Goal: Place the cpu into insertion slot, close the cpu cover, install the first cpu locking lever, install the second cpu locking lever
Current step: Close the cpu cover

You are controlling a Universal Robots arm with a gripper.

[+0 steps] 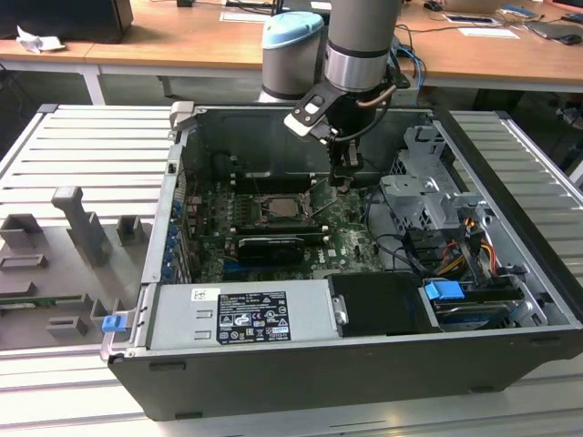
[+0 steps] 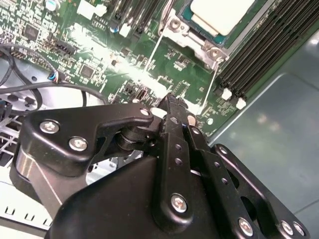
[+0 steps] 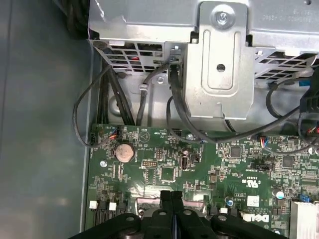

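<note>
Open computer case [image 1: 364, 373] on grooved surface [image 1: 82, 155]. cpu [image 1: 280, 206] sits in insertion slot [image 1: 260, 208], cpu cover [image 2: 192, 39] down around it, wire locking levers [image 2: 153, 52] raised. End effector [image 1: 344, 180] just beside the socket on the exterior view's right, fingers pressed together, nothing seen gripped.

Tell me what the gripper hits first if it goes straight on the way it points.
Most likely the motherboard: the gripper points tip-first at bare board just off a corner of the cpu cover. The gap is hard to judge.
</note>
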